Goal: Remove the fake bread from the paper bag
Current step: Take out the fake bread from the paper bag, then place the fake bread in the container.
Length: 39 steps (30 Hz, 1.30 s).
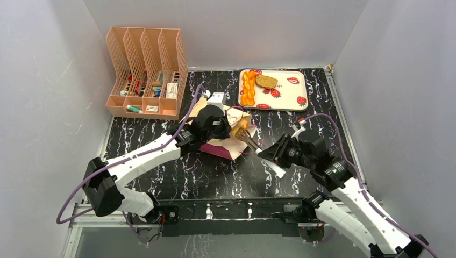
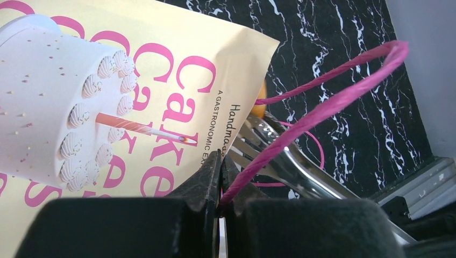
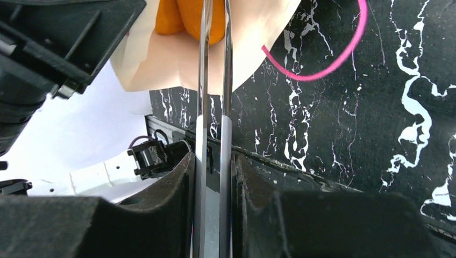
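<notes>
The paper bag (image 1: 223, 144) lies on its side mid-table; its cream face with pink "Cakes" lettering fills the left half of the left wrist view (image 2: 161, 80). My left gripper (image 1: 216, 124) (image 2: 221, 161) is shut on the bag's pink cord handle (image 2: 322, 107). My right gripper (image 1: 275, 152) (image 3: 211, 158) is shut on metal tongs (image 1: 250, 141) (image 3: 214, 80) (image 2: 285, 158), whose tips pinch a golden-orange bun (image 1: 240, 129) (image 3: 185, 19) at the bag's mouth. A braided loaf (image 1: 248, 88) and a brownish piece (image 1: 266, 81) lie on the strawberry tray (image 1: 290, 95).
A peach plastic file rack (image 1: 145, 70) with small items stands at the back left. The tray sits at the back right. The grey walls enclose the black marbled table (image 1: 333, 118). A loose loop of the bag's second handle (image 3: 328, 64) lies on the table.
</notes>
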### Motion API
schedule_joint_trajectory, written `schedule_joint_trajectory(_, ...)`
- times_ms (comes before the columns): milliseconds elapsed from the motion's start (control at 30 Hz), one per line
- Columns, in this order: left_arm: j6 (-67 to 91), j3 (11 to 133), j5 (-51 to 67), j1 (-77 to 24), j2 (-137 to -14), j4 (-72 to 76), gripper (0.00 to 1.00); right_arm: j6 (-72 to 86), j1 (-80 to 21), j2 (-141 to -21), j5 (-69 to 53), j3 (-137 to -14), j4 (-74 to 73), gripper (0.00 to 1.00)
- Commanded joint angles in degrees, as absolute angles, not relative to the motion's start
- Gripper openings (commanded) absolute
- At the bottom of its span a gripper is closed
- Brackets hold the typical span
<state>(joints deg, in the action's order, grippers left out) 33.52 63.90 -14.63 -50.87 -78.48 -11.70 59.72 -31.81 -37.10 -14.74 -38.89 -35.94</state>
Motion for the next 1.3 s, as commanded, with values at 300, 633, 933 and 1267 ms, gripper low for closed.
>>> schedule_joint_trajectory(300,34.14,67.37,-20.91,-51.13,-79.87,-16.24,0.00,59.37,-31.87,-31.26,-4.78,-53.16,-52.91,0.00)
schedule_joint_trajectory(633,33.94,62.40,-19.04,-51.09,-75.49,-14.62,0.00,60.88,-31.84,-34.28,2.52,-58.35,-55.25,0.00)
schedule_joint_trajectory(933,30.19,61.78,-12.53,-51.11,-72.08,-13.85,0.00,59.38,-31.82,-46.42,13.54,-61.26,-45.46,0.00)
schedule_joint_trajectory(1267,27.58,61.55,-8.83,-51.03,-67.35,-17.11,0.00,58.39,-27.50,-60.19,13.02,-58.78,-29.72,0.00)
